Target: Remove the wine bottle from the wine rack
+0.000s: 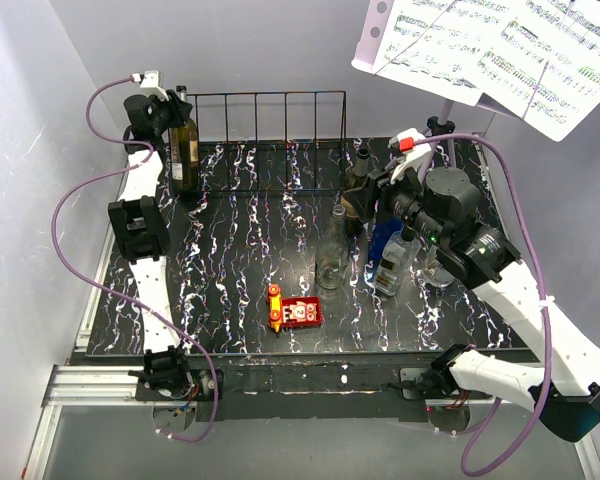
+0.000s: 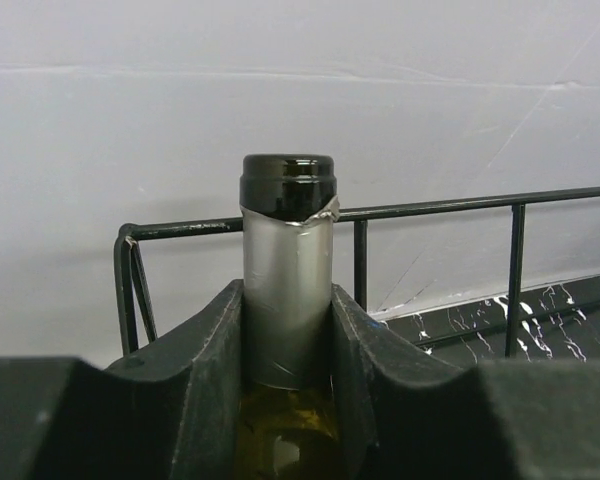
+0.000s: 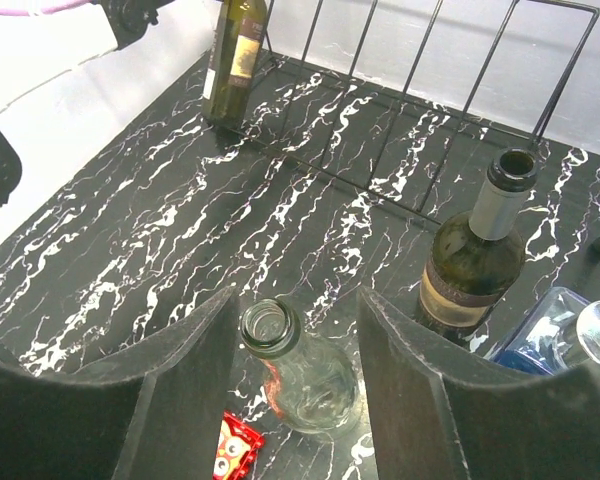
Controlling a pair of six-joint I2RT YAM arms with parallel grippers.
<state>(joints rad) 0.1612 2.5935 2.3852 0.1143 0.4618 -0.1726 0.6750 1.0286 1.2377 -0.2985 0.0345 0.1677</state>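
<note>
My left pincer (image 2: 287, 335) is closed on the neck of the bottle (image 2: 287, 270), with one finger on each side of the silver foil, just under the dark cap. I think the grip is so high because the body stands against the rack (image 2: 460, 207) and only the neck is easy to reach. The bottle stands upright at the left end of the rack, near the back left corner of the bench (image 1: 230, 270). In my judgement the lift should go straight up, so that the glass does not catch the wires. The foil looks smooth, so a slip is possible.

My right pincer (image 3: 298, 305) is about half open and holds nothing. It hangs above a clear bottle (image 3: 302, 385), with a dark bottle (image 3: 475, 260) just beside it. Both are well apart from the held bottle, so this arm is out of the way.

The bench is black with white veins, like marble. The walls (image 1: 40, 100) are plain white, and music sheets (image 1: 500, 45) hang over the back right corner
</note>
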